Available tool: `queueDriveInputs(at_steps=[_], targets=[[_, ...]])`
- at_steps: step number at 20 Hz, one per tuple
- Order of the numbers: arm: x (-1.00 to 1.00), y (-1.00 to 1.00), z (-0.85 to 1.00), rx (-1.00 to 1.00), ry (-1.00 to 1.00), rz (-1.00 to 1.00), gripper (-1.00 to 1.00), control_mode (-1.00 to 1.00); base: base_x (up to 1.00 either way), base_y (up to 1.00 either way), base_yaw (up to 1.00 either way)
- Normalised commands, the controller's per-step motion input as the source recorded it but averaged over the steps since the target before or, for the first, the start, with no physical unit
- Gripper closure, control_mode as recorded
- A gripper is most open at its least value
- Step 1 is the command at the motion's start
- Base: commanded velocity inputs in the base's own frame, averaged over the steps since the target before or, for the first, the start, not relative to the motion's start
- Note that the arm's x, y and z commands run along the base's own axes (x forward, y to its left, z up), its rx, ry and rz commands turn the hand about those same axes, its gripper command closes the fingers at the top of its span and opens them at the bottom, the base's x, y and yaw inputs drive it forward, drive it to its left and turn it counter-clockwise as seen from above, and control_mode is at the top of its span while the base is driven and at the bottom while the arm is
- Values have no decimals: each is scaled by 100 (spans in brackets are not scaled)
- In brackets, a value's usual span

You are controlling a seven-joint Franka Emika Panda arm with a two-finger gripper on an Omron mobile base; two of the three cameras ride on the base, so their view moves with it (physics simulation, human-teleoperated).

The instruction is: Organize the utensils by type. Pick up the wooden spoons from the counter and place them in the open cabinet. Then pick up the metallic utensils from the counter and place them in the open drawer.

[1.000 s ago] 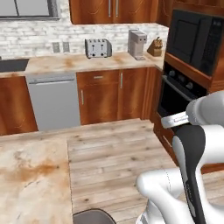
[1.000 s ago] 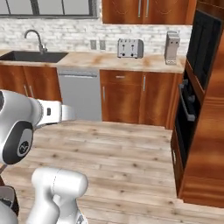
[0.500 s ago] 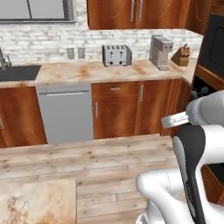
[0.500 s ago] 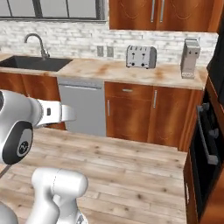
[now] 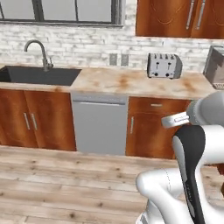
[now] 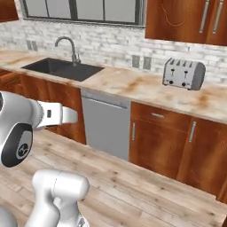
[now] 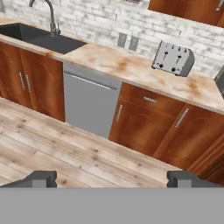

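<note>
While the arm stands folded close to its base out on the wood-plank floor (image 5: 65, 179), the gripper (image 7: 111, 178) hangs with its two dark fingertips (image 7: 37, 178) spread wide apart and nothing between them, pointed toward the far wall. Along that wall runs the counter (image 6: 133, 86), beige stone with rusty marbling; I can't make out any spoons on the stretch I can see. A silver four-slot toaster (image 6: 183, 73) sits on it near the brick backsplash, and a dark sink (image 5: 41, 75) with a curved chrome faucet (image 5: 39, 52) is set into it further left. Below the top, a grey dishwasher front (image 5: 99, 122) stands between reddish-brown cabinet doors (image 7: 144, 127) with silver bar handles, all of them shut. Two wall outlets (image 7: 127, 41) show on the bricks beside the toaster. No lettering or brand mark is readable on any appliance.
</note>
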Motion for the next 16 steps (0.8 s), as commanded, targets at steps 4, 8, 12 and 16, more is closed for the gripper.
queueDriveInputs(at_steps=[4,8,12,16], targets=[[0,0,0,0,0,0,-100,100,88,-10,64],[0,0,0,0,0,0,-100,100,86,-9,64],[0,0,0,0,0,0,-100,100,89,-9,62],[0,0,0,0,0,0,-100,100,86,-9,66]])
